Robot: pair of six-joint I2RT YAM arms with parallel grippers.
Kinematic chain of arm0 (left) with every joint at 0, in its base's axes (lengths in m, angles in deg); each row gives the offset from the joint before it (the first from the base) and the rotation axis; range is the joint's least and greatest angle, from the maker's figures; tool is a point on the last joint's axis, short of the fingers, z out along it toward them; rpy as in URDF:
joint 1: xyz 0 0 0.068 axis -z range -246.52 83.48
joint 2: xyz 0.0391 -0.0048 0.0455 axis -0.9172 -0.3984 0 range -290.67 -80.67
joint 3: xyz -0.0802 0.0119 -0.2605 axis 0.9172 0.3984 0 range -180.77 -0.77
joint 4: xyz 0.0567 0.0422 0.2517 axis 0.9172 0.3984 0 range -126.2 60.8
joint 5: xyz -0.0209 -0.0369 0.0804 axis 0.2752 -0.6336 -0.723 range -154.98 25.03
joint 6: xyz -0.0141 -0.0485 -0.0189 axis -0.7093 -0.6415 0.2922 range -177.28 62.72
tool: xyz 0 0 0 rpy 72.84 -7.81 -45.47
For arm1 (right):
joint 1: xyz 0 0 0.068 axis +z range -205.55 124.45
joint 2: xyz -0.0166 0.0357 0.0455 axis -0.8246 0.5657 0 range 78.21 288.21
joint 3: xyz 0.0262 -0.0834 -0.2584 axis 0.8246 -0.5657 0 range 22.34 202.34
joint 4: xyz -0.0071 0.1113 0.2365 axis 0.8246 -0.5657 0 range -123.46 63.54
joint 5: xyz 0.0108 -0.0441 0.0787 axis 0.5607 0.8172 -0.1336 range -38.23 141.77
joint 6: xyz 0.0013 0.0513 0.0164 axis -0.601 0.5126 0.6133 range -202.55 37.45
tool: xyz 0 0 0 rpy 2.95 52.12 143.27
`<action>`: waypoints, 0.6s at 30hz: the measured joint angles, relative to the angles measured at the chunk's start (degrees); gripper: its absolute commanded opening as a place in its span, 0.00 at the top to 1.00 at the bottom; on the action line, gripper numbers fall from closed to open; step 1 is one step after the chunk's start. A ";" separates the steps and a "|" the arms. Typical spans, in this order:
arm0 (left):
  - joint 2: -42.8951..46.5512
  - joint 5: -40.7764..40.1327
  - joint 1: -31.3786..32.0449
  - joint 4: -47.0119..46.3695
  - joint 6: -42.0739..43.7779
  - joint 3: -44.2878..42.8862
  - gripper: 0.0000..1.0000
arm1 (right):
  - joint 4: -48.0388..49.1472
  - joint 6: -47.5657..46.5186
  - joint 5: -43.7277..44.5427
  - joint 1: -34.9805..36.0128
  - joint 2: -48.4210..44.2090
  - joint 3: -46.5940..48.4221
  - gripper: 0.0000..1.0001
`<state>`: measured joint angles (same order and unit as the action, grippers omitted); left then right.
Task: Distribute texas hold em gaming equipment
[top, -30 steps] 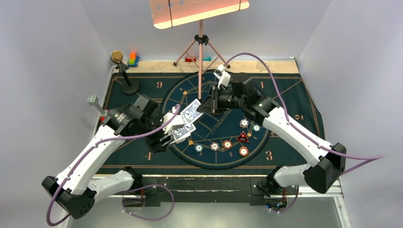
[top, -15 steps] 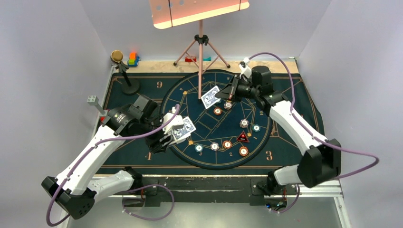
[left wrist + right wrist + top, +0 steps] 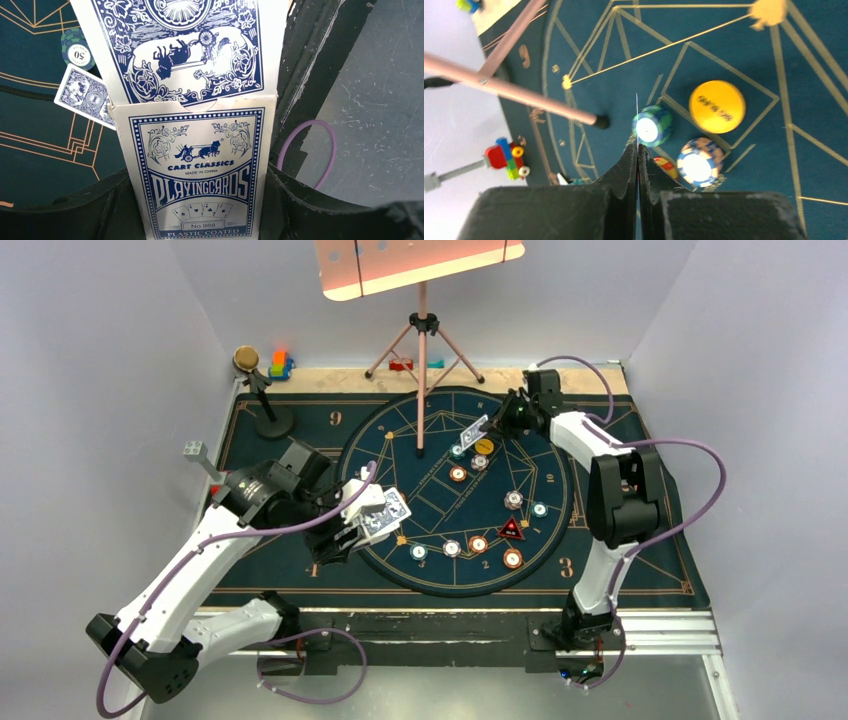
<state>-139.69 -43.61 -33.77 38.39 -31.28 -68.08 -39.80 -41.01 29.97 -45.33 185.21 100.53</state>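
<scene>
Blue-backed card point(image 3: 474, 430) edge-on in right claw point(image 3: 637, 149), long axis straight out ahead

Right arm point(image 3: 572, 430) stretched far forward, fingers point(image 3: 623, 172) pinched together; left arm point(image 3: 190, 560) bent (fingers point(image 3: 310, 210) likewise clamped).

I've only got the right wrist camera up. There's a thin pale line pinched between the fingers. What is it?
Observer: The top camera shows the right gripper shut on a blue-backed playing card, which is edge-on to your lens.
Operator: Where's the left arm?
Observer: The left gripper holds an open card box over the near-left rim of the round mat, with cards sticking out of it.
Operator: Anything on the mat outside my view?
Observer: Yes, a row of chips lies along the near side, next to a red-edged triangular marker.
</scene>
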 measured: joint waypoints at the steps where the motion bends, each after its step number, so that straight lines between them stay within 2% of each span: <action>1: 0.07 0.04 0.00 0.00 0.00 0.00 1.00 | 0.02 0.02 0.70 -0.50 0.70 0.00 1.00; 11: 0.35 0.59 0.00 0.00 0.00 0.00 1.00 | 0.44 0.26 11.37 -4.39 3.21 -0.61 0.99; 14: 0.35 0.79 0.00 0.00 0.00 0.00 1.00 | -0.04 0.28 13.70 -4.50 3.26 -0.74 0.67; 18: 0.35 0.81 0.00 0.00 0.02 0.00 1.00 | -3.58 0.13 16.70 -4.48 3.23 -0.66 0.37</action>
<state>-139.34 -42.80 -33.77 38.39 -31.26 -68.08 -43.38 -40.88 46.67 -49.81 188.44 99.88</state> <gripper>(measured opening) 0.698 0.451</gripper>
